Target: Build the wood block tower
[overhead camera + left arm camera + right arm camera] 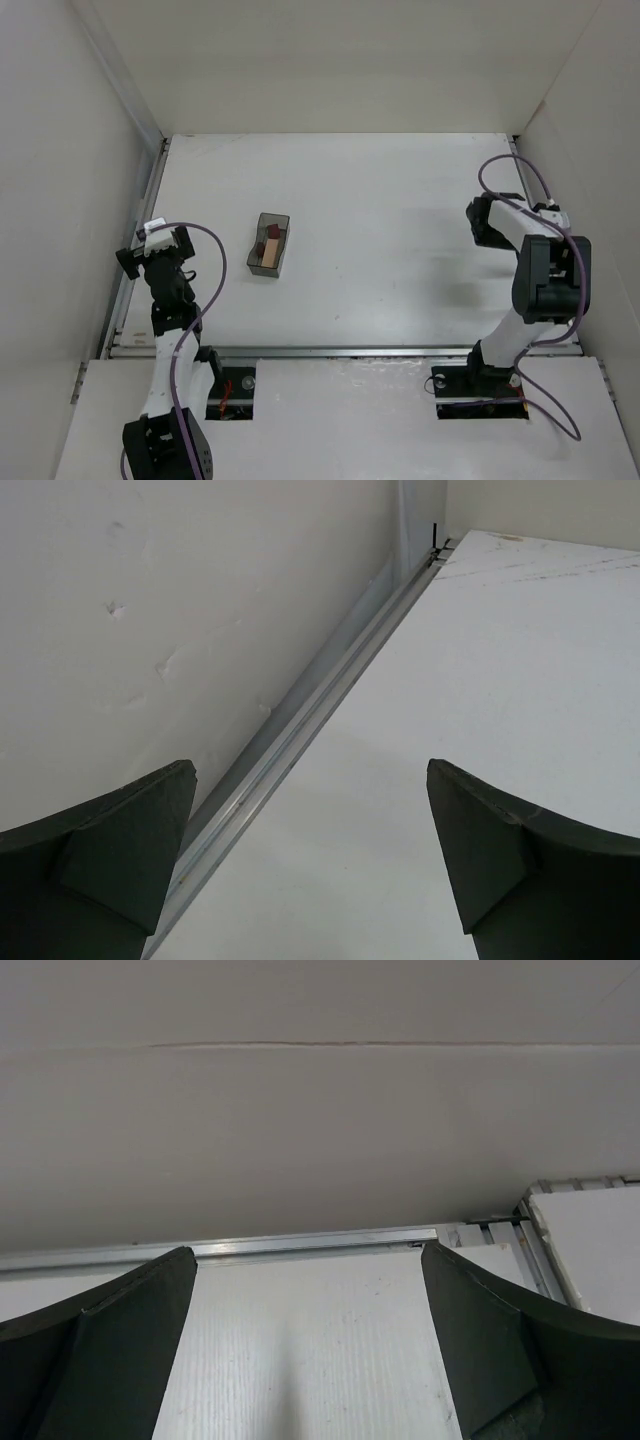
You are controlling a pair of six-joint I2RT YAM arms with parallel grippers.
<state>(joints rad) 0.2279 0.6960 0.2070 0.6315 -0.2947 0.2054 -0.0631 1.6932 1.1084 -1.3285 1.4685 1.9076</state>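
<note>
The wood blocks (272, 243) lie inside the bin (262, 267). The left gripper (310, 865) and the right gripper (308, 1345), either side of the bin, are released and empty.

Your left arm (163, 345) is made of round white tubes with black joints. A thin purple cable (224, 262) loops along its side, and a small white piece sits at its top end. Your right arm (508, 337) has two white tubes and a big, chunky black block, with a second purple cable (527, 168) curling over it. Your left pincer (310, 770) has dark grey fingers (110, 850) shaped like smooth, flat wedges. Your right pincer (307, 1252) looks just the same.
</note>
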